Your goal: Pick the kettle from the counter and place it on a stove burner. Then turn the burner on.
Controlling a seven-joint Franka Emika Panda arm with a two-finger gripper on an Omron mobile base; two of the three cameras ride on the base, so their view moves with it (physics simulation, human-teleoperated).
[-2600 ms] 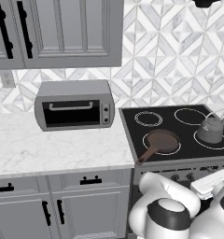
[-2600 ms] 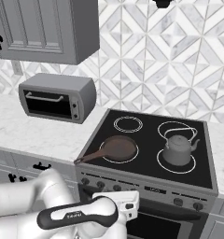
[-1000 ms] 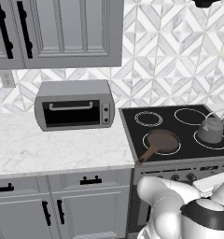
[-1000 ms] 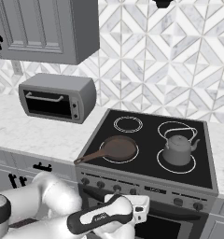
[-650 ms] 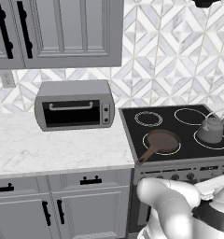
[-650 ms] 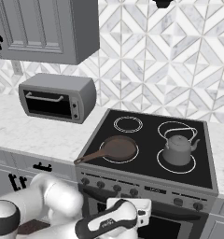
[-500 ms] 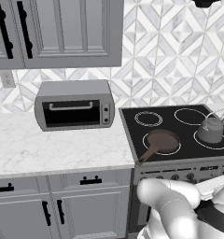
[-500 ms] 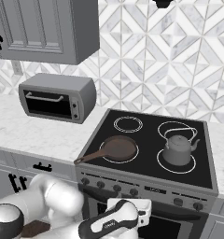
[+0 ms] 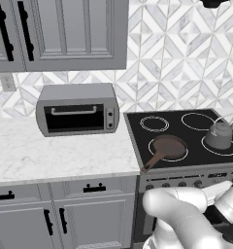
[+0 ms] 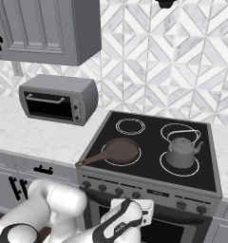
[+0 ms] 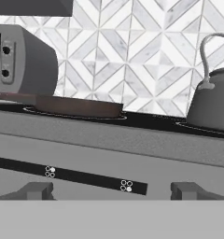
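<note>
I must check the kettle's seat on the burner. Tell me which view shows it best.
The right base view: the kettle sits whole inside the burner ring, seen from above. The left base view shows it smaller, near the picture's edge. The hand view cuts its right side off and sees the ring edge-on.

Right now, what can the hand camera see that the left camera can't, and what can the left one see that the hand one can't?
The hand view alone shows two burner markers on the stove's front close up, seen from low in front of the stove. The left base view alone shows the white counter, the upper cabinets' handles, the drawers below, and the burner circles from above. Both show the kettle on its stove burner, the brown frying pan, the toaster oven and the patterned wall tiles.
</note>
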